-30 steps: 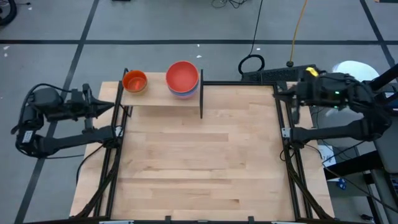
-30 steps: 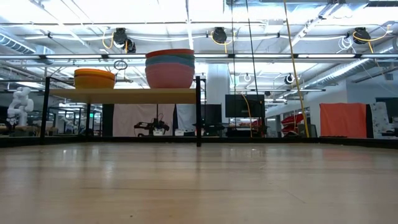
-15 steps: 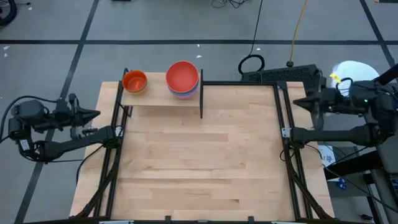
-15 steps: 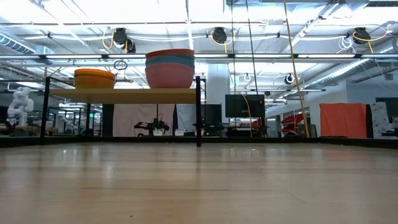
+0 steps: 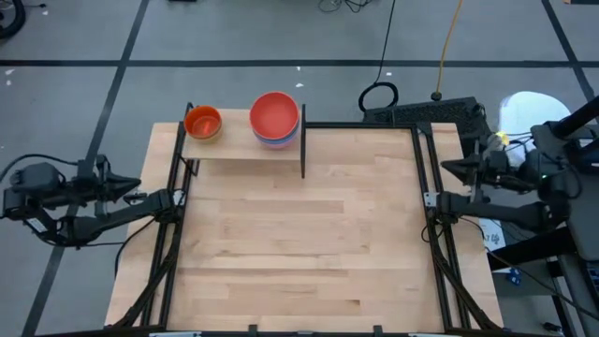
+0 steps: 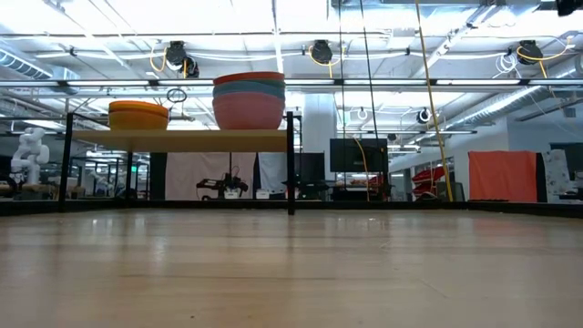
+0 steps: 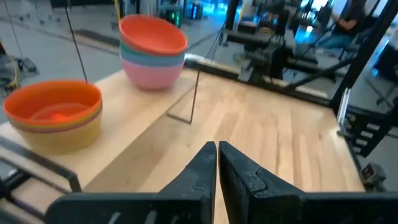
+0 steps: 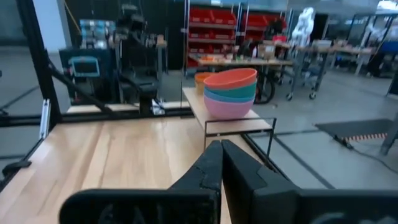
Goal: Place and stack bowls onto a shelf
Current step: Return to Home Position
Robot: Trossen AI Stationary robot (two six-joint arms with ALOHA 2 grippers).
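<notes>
Table (image 5: 299,243) bare. Shelf (image 5: 241,147) at its upper-left edge, high view. Shelf's right end: red bowl (image 5: 274,114) nested atop teal bowl (image 6: 249,88), pink bowl (image 6: 248,113) lowest. Left end: orange bowl (image 5: 202,122) topmost, yellow bowl (image 7: 62,134) lowest. Left gripper (image 7: 216,147), right gripper (image 8: 221,144): fingers together, empty, beyond table's side edges.

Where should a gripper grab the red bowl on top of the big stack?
Probably its rim, from above: the red bowl sits tilted, nested in the teal bowl, with its lip and part of its side exposed. Pinch one finger inside, one outside, on the side away from the black post.
</notes>
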